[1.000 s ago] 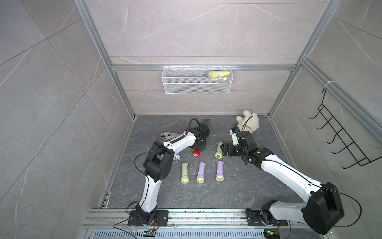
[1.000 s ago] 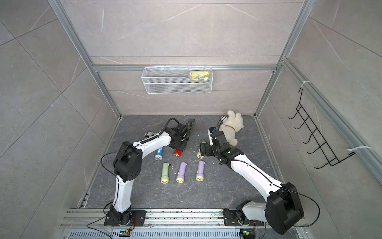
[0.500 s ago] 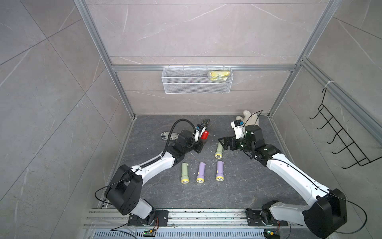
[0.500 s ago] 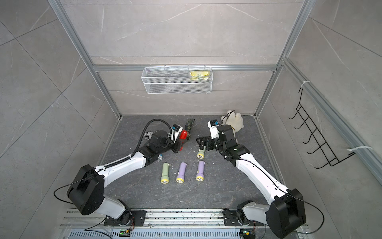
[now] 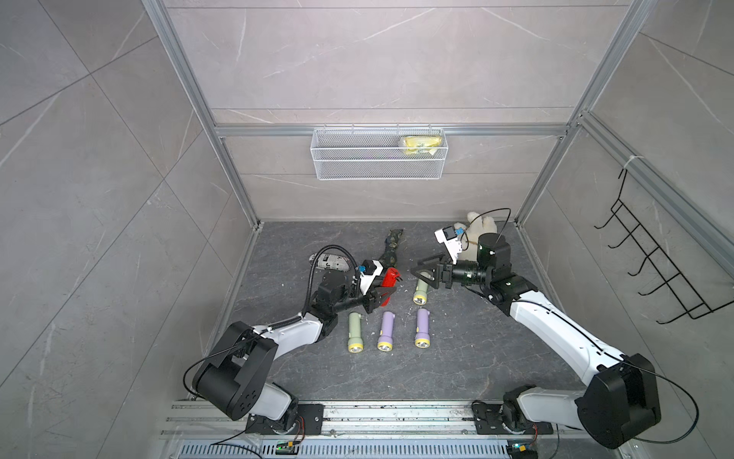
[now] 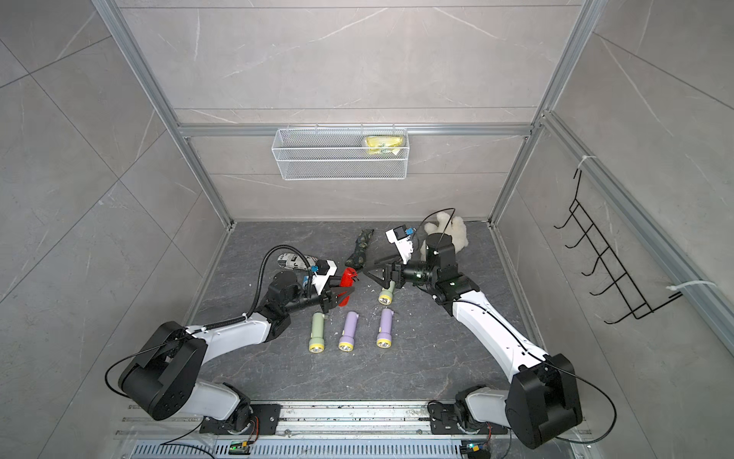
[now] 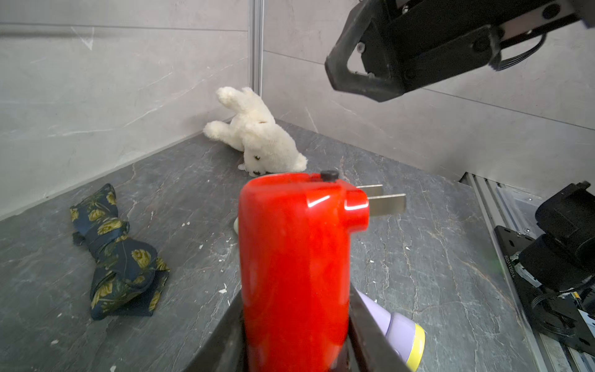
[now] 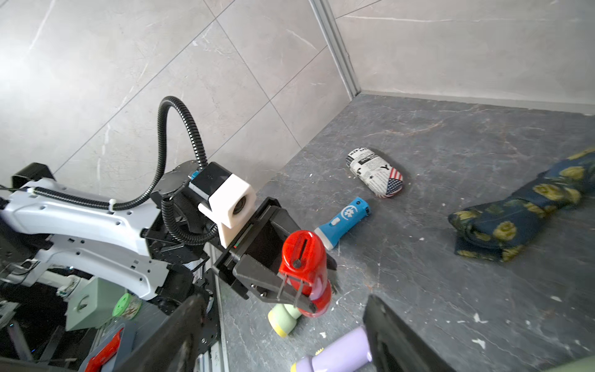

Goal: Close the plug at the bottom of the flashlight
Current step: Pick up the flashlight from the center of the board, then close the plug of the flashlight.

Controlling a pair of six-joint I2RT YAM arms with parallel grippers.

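Left gripper [image 5: 382, 295]: clenched on the red flashlight [image 7: 294, 257], held clear of the floor.
Flashlight axis: stands roughly upright, crosswise to that grip's fingers, plug end up.
Plug [image 7: 384, 201]: two metal prongs folded out at the flashlight's upper end, pointing to the right arm's side.
Right gripper [image 5: 425, 274]: jaws apart, empty, just beyond the flashlight's plug end and facing it; likely the one to fold the prongs shut.

Count: one red flashlight [image 5: 389, 280], one blue flashlight [image 8: 346, 219], two green flashlights [image 5: 354, 332] [image 5: 421, 292], two purple flashlights [image 5: 386, 332] [image 5: 423, 328], so six total. Singles: plush toy [image 5: 482, 230], floral cloth bundle [image 5: 393, 248], newsprint pouch [image 8: 375, 175], wire basket [image 5: 377, 169], yellow packet [image 5: 421, 144].
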